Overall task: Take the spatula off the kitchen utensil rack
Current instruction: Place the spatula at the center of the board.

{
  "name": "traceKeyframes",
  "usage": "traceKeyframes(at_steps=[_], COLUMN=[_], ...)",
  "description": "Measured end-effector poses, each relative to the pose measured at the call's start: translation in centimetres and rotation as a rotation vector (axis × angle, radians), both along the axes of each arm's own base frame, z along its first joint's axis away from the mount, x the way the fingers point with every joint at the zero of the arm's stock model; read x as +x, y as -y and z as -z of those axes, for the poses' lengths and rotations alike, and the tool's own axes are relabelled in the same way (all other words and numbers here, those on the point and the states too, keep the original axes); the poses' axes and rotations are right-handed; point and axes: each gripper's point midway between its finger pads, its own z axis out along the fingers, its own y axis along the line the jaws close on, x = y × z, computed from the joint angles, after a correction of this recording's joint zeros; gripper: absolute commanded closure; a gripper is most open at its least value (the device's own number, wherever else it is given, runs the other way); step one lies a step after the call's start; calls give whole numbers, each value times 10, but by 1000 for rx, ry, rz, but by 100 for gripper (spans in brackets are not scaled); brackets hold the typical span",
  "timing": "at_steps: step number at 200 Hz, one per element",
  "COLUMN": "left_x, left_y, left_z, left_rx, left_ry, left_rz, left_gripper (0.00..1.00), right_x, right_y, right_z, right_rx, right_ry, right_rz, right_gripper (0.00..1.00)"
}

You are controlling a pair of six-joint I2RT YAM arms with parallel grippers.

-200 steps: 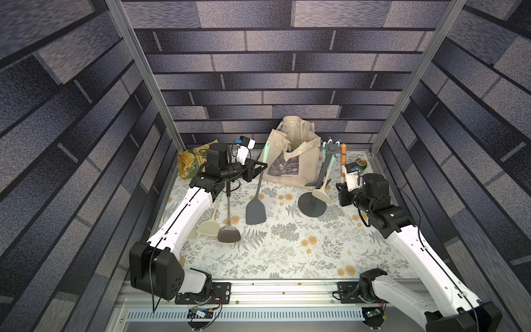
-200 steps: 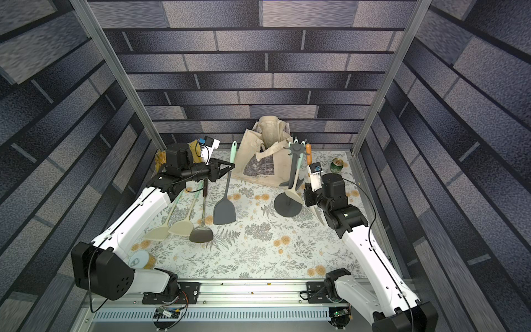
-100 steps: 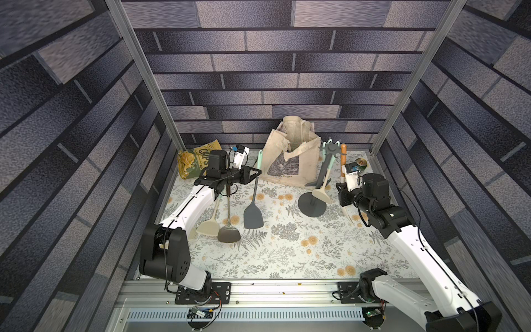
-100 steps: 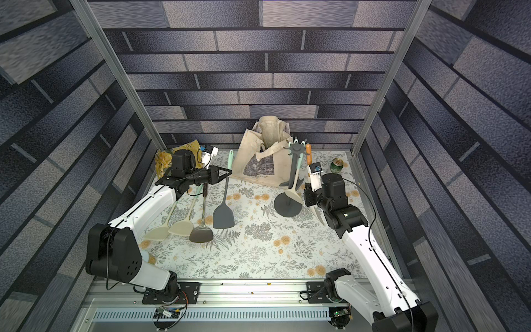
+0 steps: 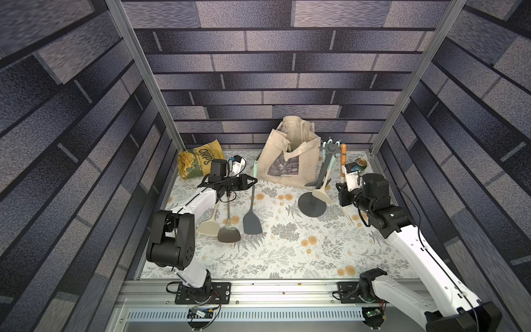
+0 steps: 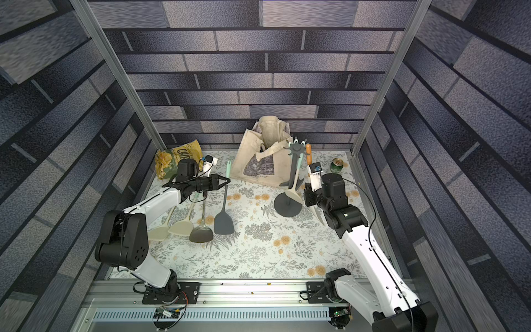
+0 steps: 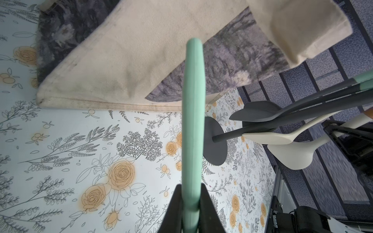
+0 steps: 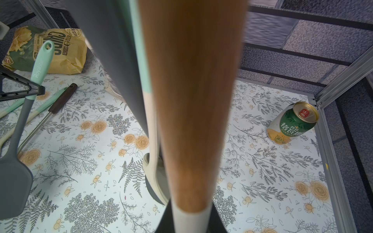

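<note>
We have two spatulas in hand. The left jaws are clamped on the mint handle of the grey spatula [image 5: 252, 222], well apart from the rack [image 5: 309, 207]. Its blade appears to rest on the table [image 5: 287, 258] beside other utensils [image 5: 228, 234] laid there, with the handle slanting up toward the back.

The right jaws are shut on the wooden-handled spatula [image 5: 343, 152], low on the handle where the wood meets the white. It stands nearly upright just beside the rack, on the right arm's side. The handle tip is level with the star of hooks and the white blade is down near the disc base. We cannot tell whether its tip still hangs on a hook.

If it does, we judge the move to be the right arm's. It would lift along the spatula's long axis, then draw away from the pole. Room is tight there. The side wall and a can [image 5: 360, 163] stand close behind, a tote bag [image 5: 290, 166] sits behind the rack, and the hanging utensils [image 5: 321, 195] are just beside. The open table lies toward the front.
</note>
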Motion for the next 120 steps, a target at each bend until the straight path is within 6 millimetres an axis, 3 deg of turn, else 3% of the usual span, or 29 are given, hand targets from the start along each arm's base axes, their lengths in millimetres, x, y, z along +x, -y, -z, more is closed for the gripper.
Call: traceKeyframes(at_steps=[120], left_x=[9], left_y=[-14], left_z=[70], left_rx=[36], left_ry=[-125], left_rz=[-98], left_gripper=[100], right_x=[0], right_y=[0], right_z=[0], right_rx=[0], right_ry=[0], right_rz=[0], right_gripper=[100])
